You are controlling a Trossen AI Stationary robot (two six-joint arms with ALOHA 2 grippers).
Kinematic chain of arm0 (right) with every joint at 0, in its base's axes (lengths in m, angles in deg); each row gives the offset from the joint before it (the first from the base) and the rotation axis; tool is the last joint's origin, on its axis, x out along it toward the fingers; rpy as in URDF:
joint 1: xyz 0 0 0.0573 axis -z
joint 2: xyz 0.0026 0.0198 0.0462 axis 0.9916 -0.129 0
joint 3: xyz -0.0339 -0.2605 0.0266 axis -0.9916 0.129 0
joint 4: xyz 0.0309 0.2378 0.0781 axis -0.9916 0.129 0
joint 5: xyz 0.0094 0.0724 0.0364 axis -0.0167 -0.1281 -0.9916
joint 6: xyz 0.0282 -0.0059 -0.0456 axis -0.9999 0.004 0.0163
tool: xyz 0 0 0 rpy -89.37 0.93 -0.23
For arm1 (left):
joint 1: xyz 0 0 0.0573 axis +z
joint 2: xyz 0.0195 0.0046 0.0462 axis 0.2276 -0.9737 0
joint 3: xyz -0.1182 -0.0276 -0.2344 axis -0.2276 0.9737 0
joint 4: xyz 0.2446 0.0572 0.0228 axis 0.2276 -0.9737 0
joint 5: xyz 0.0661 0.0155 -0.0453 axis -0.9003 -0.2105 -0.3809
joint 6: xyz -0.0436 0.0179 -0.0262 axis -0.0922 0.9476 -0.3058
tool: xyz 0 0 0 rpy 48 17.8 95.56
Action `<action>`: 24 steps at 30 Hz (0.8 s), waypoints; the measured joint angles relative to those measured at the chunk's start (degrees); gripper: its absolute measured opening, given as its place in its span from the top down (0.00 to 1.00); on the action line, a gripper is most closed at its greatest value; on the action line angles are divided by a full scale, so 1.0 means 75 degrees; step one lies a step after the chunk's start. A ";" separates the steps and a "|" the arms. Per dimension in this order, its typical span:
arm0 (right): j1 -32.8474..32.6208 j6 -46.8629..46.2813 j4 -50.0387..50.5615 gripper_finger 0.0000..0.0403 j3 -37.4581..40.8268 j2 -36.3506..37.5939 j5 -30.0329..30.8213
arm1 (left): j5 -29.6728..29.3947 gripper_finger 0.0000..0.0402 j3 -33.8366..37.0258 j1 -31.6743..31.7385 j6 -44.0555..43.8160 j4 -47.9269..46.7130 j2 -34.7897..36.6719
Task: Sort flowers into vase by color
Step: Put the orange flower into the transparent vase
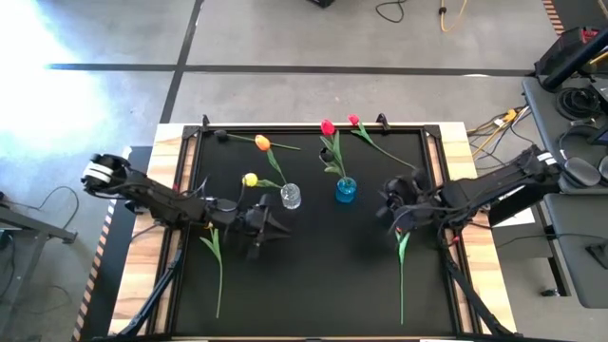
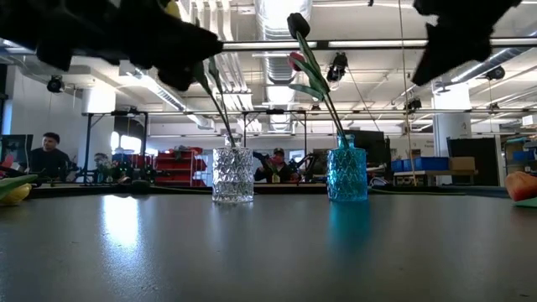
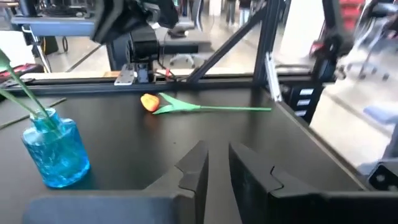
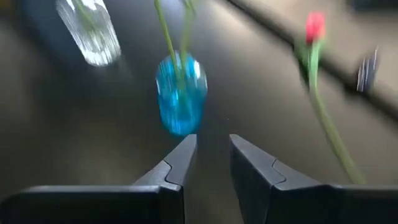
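Near the blue vase (image 1: 346, 191), the left gripper (image 3: 217, 163) and right gripper (image 4: 211, 155) are both open a little, holding nothing.

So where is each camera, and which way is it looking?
High: above the table, straight down; left arm and right arm show.
Low: tabletop height, level towards the room; arms dark overhead.
Left wrist: past the left pincer to the blue vase and orange tulip.
Right wrist: past the right pincer to the blue vase, clear vase, red tulip.
Shared: all four see the blue vase.
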 joint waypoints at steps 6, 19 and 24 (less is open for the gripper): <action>-0.0563 -0.2913 0.1442 0.71 -0.0172 -0.0598 -0.1968 | -0.0026 0.97 0.1255 -0.0161 -0.0451 0.2442 -0.0193; -0.1473 -0.6737 0.1007 0.55 0.0700 -0.1944 -0.4965 | -0.0643 1.00 0.2692 -0.0318 -0.0375 0.4965 -0.0816; -0.1476 -0.7123 -0.0064 0.57 0.1169 -0.1926 -0.5022 | -0.0641 1.00 0.2705 -0.0318 -0.0342 0.5276 -0.1227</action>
